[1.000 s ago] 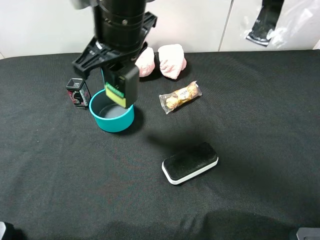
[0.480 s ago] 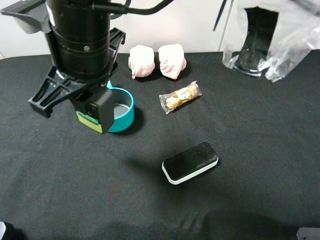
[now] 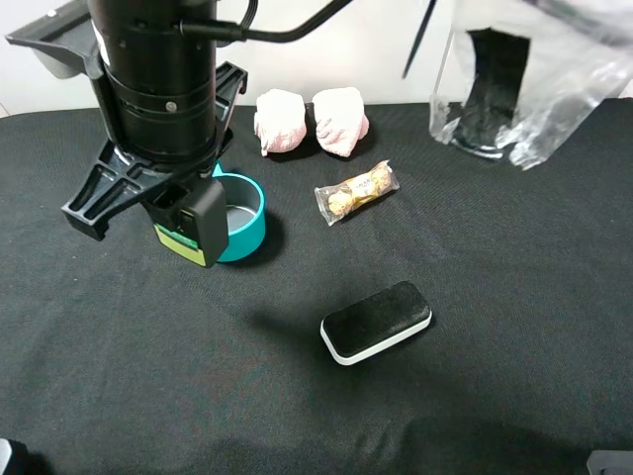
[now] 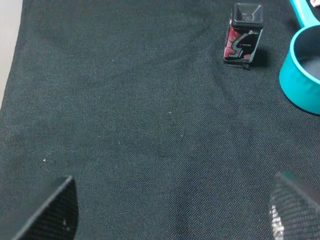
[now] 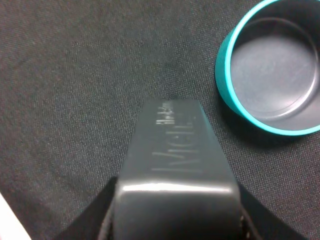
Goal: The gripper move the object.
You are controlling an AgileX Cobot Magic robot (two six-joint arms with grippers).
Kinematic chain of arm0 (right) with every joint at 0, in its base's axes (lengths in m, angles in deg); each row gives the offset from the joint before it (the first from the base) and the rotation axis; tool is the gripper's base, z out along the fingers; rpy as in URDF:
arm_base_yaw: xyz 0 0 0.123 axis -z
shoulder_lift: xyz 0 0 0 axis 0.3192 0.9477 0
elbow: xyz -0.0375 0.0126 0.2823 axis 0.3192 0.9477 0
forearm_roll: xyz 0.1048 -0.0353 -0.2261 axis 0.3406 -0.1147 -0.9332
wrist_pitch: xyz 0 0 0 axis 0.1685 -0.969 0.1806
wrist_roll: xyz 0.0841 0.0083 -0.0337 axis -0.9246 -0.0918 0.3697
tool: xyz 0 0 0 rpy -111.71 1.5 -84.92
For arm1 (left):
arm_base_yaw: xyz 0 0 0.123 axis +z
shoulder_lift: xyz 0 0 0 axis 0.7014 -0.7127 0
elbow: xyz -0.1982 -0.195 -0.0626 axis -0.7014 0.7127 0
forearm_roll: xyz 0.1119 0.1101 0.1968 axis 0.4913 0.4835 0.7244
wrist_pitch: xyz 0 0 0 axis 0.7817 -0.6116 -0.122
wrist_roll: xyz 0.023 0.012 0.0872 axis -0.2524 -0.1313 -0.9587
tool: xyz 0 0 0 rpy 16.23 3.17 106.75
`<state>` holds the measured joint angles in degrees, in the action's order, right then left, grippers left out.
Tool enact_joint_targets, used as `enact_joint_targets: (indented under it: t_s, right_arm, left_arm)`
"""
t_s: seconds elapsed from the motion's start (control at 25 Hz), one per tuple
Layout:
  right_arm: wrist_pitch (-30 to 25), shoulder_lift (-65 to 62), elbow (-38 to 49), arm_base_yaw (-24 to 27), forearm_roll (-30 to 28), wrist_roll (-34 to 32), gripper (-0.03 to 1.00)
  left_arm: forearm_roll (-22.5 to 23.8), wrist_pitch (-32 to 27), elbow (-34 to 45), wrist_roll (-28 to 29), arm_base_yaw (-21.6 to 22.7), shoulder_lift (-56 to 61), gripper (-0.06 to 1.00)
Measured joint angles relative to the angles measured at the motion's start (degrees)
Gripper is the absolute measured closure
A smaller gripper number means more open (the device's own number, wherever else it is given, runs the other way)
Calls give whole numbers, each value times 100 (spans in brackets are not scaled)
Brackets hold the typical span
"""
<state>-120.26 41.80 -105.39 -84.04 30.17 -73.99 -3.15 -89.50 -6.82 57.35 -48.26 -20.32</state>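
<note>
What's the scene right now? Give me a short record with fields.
right gripper: shut on the bottle
bottle position: beside the teal cup, not inside it
left gripper: open, holding nothing
tin: standing on the cloth near the cup
also on cloth: eraser, wrapped candy, two pink items

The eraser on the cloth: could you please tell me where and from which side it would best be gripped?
Probably across its two long sides at mid-length, coming straight down. The eraser lies flat and low, slanted in the high view, with bare cloth along both long sides; its narrow width is the easier span.
</note>
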Motion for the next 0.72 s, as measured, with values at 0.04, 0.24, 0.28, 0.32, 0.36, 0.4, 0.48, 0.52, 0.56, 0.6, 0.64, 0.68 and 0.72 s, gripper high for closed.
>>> enact_joint_targets:
  t_s: [0.04, 0.24, 0.28, 0.32, 0.36, 0.4, 0.48, 0.52, 0.56, 0.6, 0.64, 0.68, 0.72]
  right_arm:
    - [0, 25, 0, 0, -33, 6, 68]
    - [7, 156, 0, 0, 0, 76, 68]
    - [24, 200, 0, 0, 0, 94, 68]
    - [47, 238, 0, 0, 0, 111, 68]
    - [81, 268, 0, 0, 43, 127, 68]
    - [106, 299, 0, 0, 63, 151, 68]
    - [133, 364, 0, 0, 95, 187, 68]
    - [133, 385, 0, 0, 102, 196, 68]
    - [137, 420, 0, 0, 102, 206, 68]
    - [155, 457, 0, 0, 102, 209, 68]
    - [170, 489, 0, 0, 102, 214, 68]
    - [193, 526, 0, 0, 102, 214, 68]
    - [227, 558, 0, 0, 102, 232, 68]
  left_arm:
    - [0, 0, 0, 0, 0, 0, 18]
    - [0, 0, 0, 0, 0, 0, 18]
    - [0, 0, 0, 0, 0, 0, 18]
    - [0, 0, 0, 0, 0, 0, 18]
    - [0, 0, 0, 0, 0, 0, 18]
    - [0, 0, 0, 0, 0, 0, 18]
    - [0, 0, 0, 0, 0, 0, 18]
    - [0, 0, 0, 0, 0, 0, 18]
    - [0, 0, 0, 0, 0, 0, 18]
    - [0, 0, 0, 0, 0, 0, 18]
    - [0, 0, 0, 0, 0, 0, 18]
    - [0, 0, 0, 0, 0, 0, 18]
    - [0, 0, 0, 0, 0, 0, 18]
